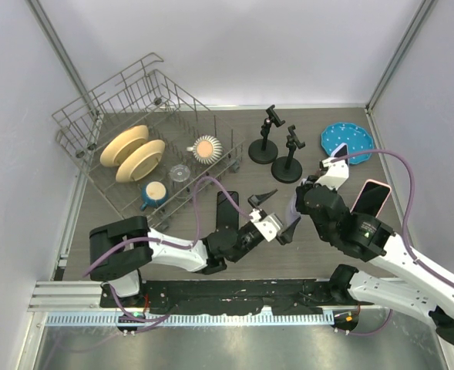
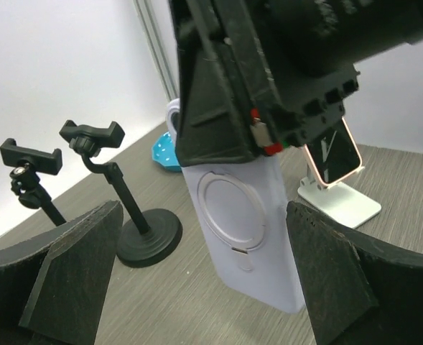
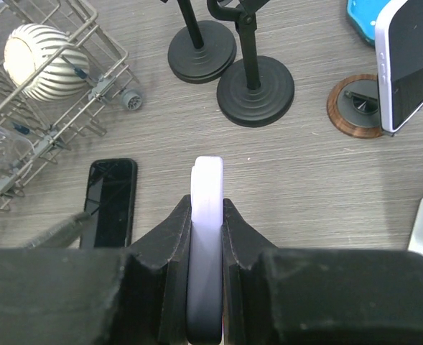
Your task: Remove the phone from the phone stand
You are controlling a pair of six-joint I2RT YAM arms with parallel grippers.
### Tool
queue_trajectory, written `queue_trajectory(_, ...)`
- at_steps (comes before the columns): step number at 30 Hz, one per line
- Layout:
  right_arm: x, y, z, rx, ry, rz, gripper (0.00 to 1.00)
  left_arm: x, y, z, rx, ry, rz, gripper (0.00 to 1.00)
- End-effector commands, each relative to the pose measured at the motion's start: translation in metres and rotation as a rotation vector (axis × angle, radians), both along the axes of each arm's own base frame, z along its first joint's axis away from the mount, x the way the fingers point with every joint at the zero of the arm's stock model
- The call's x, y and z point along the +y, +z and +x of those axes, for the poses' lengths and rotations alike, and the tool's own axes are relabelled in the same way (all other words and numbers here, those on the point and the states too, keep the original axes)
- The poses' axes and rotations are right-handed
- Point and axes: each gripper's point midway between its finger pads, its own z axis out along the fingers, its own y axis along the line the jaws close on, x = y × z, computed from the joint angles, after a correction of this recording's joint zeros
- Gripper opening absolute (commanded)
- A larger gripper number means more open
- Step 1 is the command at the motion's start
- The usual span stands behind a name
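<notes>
**A:** At the near middle of the table (image 3: 304, 180), held edge-on: a lavender phone (image 2: 243, 237), upright, pinched by its two faces in the right gripper (image 3: 205, 208). Jaws closed tight on it, one edge poking out past the fingertips.

**B:** On any stand?

**A:** No, apart from all of them. Lower end well clear of the table.

**B:** And the left gripper (image 2: 202, 215)?

**A:** Just left of the lavender phone, aimed at its ringed back. Fingers (image 2: 75, 266) spread wide, holding nothing, not touching the phone.

**B:** To the right?

**A:** A white stand (image 2: 340, 205) with a pink phone (image 2: 333, 154) leaning on it, screen dark. Farther back, a round wooden stand (image 3: 358, 108) and a white-edged phone (image 3: 408, 65) upright there; on it or just beside it, cannot tell.

**B:** Far side?

**A:** Two black clamp stands (image 3: 254, 79), bases close together. Right of them, a blue plate (image 1: 346, 140).

**B:** Left?

**A:** A black phone (image 3: 110, 203) flat on the table, screen up, near a wire dish rack (image 1: 119, 123). Inside the rack, two tan plates (image 1: 134, 154) on edge and a ribbed bowl (image 3: 42, 61).
</notes>
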Motion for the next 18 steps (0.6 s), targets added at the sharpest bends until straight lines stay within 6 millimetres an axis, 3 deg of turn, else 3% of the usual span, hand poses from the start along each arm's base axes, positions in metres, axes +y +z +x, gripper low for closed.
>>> queue_trajectory(1,0.01,0.027,0.004,-0.073,-0.033,0.198,0.01,-0.002,0.017,-0.003,-0.036,0.104,0.001,1.0)
queue_trajectory(7,0.015,0.028,0.002,-0.078,-0.021,0.263,0.01,-0.006,0.012,0.0,-0.028,0.215,0.034,0.99)
queue_trajectory(12,0.02,0.025,0.003,-0.07,-0.017,0.29,0.01,-0.012,0.007,0.002,0.007,0.261,0.076,0.91)
queue_trajectory(16,0.019,0.024,0.003,-0.074,-0.027,0.301,0.01,-0.014,0.001,-0.001,0.007,0.268,0.097,0.75)
queue_trajectory(18,0.018,0.024,0.004,-0.075,-0.032,0.304,0.01,-0.015,-0.001,-0.003,0.005,0.272,0.112,0.61)
